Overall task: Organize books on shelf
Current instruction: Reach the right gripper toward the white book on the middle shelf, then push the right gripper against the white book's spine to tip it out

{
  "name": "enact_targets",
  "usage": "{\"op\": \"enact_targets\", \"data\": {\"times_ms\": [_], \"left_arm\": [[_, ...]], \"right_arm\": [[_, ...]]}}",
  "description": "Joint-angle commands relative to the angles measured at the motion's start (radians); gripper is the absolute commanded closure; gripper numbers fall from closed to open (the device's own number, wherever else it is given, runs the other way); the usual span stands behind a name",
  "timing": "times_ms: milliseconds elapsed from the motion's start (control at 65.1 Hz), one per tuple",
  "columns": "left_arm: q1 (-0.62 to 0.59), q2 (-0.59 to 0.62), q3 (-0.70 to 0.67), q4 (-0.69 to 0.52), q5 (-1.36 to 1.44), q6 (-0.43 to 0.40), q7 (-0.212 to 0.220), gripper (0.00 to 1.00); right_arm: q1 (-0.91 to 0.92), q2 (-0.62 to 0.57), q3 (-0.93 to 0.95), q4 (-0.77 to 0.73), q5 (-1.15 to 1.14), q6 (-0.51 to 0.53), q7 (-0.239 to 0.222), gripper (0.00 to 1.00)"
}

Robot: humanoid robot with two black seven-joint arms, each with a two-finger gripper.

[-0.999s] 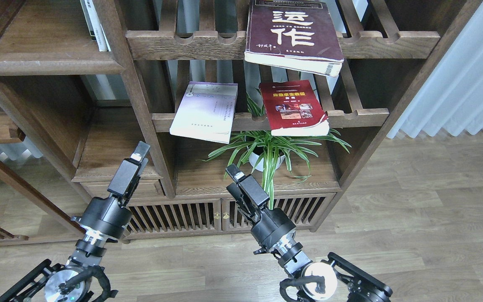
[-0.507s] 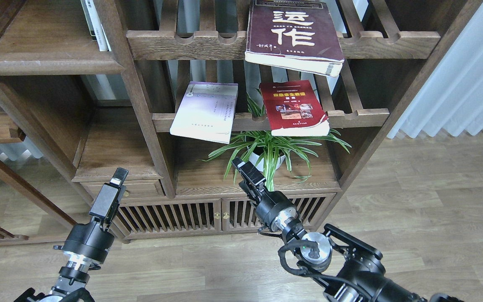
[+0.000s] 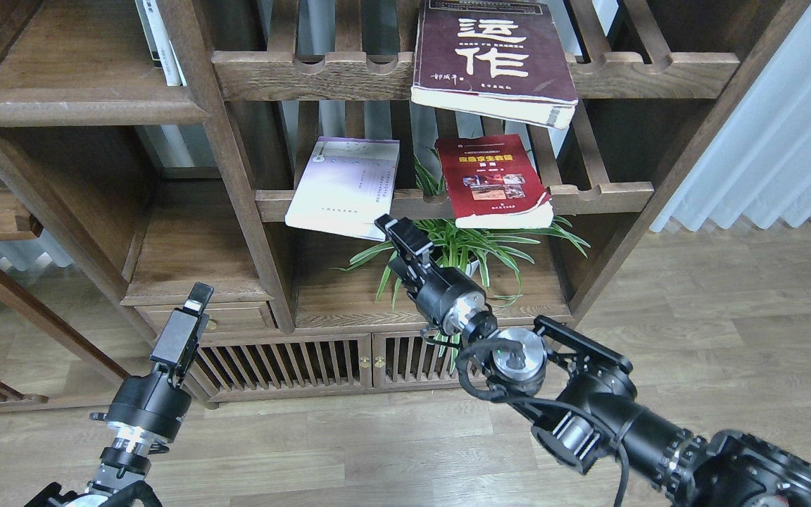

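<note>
The thin lavender-white book (image 3: 344,186) lies flat on the lower slatted rack, overhanging its front rail. The red book (image 3: 493,182) with the yellow title band lies to its right on the same rack. The thick maroon book (image 3: 493,53) lies on the upper slatted rack, also overhanging. The solid dark-brown shelf (image 3: 82,105) is at the upper left. My right gripper (image 3: 397,232) is just below the lavender book's lower right corner, empty; its fingers are too dark to tell apart. My left gripper (image 3: 196,299) is low at the left, empty and seen side-on.
A spider plant in a white pot (image 3: 455,250) stands under the rack, right behind my right gripper. Upright white books (image 3: 159,42) stand at the right end of the solid shelf. The cabinet doors (image 3: 349,359), the wood floor and a pale curtain (image 3: 786,134) are nearby.
My right arm has stretched forward, bringing its gripper from near the cabinet top to just under the lavender book. My left gripper dropped lower and left, then held still.
</note>
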Motion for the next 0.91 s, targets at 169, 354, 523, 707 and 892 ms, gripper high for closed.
{"op": "enact_targets", "data": {"times_ms": [169,354,523,707,892], "left_arm": [[0.0,0.002,-0.028,0.001,-0.001,0.0,-0.002,0.0],[-0.003,0.0,-0.032,0.001,-0.001,0.0,-0.002,0.0],[-0.008,0.0,-0.032,0.012,-0.001,0.0,-0.001,0.0],[-0.015,0.0,-0.032,0.018,-0.001,0.0,-0.002,0.0],[-0.019,0.0,-0.032,0.023,-0.001,0.0,0.001,0.0]], "right_arm": [[0.026,0.0,-0.03,-0.019,0.06,-0.046,-0.059,0.05],[0.068,0.0,-0.03,-0.055,0.107,-0.046,-0.068,0.06],[0.098,0.0,-0.028,-0.085,0.158,-0.046,-0.068,0.06],[0.111,0.0,-0.028,-0.101,0.193,-0.046,-0.068,0.09],[0.112,0.0,-0.028,-0.121,0.218,-0.046,-0.07,0.3]]}}
